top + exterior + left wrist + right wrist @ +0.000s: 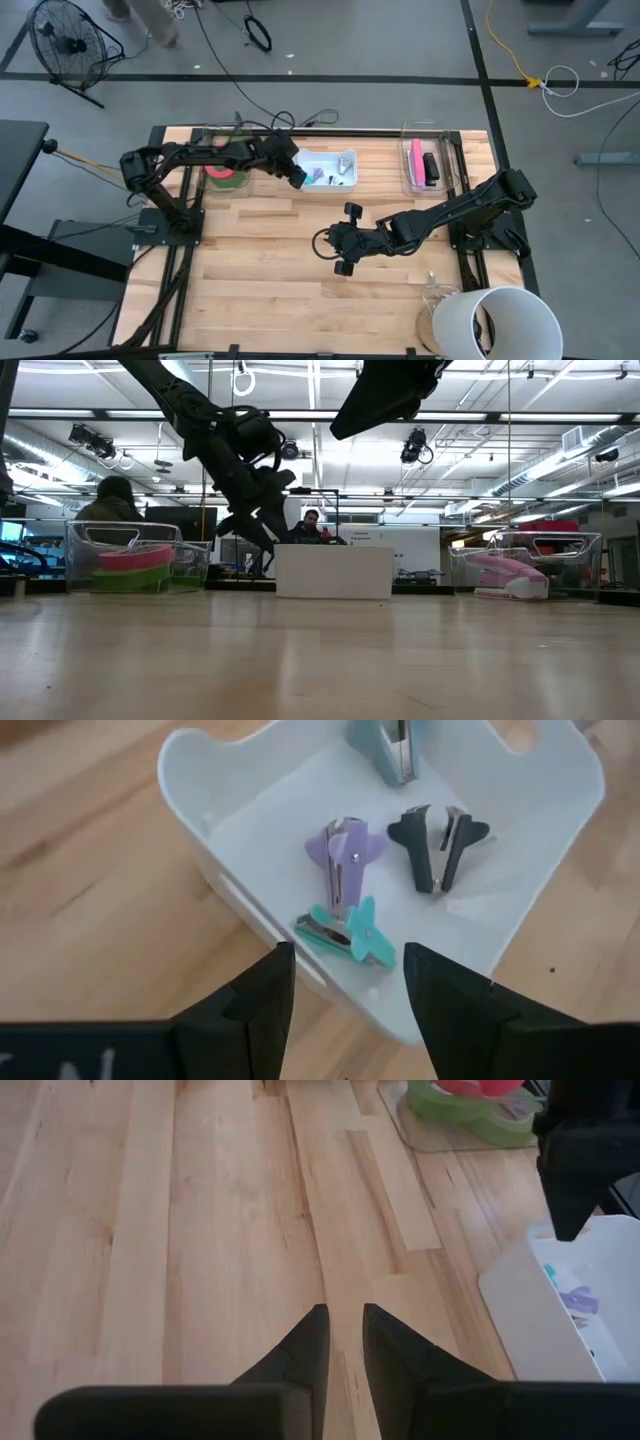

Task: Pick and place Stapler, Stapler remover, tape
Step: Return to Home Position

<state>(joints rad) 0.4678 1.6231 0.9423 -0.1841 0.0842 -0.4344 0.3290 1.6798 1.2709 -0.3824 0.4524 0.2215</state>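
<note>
the left end effector (pixel 340 982) hangs open and empty over the near rim of the white bin (pixel 240 895), where teal (pixel 345 932), purple (pixel 345 855) and black (pixel 438 842) staple removers lie. the right end effector (pixel 343 1342), fingers narrowly parted, hovers over bare worktop (pixel 200 1230). tape rolls (pixel 225 172) sit stacked in a clear tray beside the bin.

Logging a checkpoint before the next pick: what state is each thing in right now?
left gripper: open, empty, above the white bin
right gripper: nearly closed, empty, over bare table
staple removers: four, lying in the white bin
tape: stacked in left clear bin
pink stapler: lying in right clear bin
</note>
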